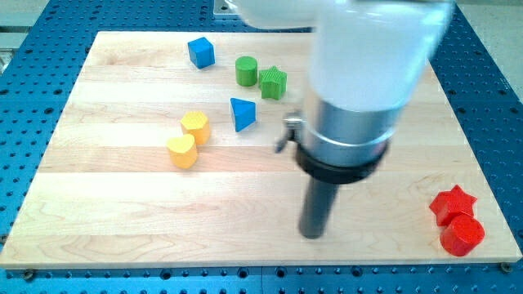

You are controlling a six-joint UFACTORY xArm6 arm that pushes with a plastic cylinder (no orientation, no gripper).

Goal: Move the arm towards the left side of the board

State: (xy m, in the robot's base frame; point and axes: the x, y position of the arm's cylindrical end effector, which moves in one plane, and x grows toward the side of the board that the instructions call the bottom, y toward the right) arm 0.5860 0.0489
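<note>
My tip (312, 233) rests on the wooden board (114, 188), below the middle and a little to the view's right. The large white and silver arm body (359, 73) rises above it. A blue triangular block (242, 113) lies up and to the left of the tip. Further left sit a yellow hexagonal block (196, 126) and a yellow heart-shaped block (182, 151), touching each other. Near the top are a blue cube (201, 52), a green cylinder (246, 71) and a green star block (274, 82). My tip touches no block.
A red star block (453, 202) and a red cylinder (462, 235) sit together at the board's bottom right corner. A blue perforated table (33, 65) surrounds the board.
</note>
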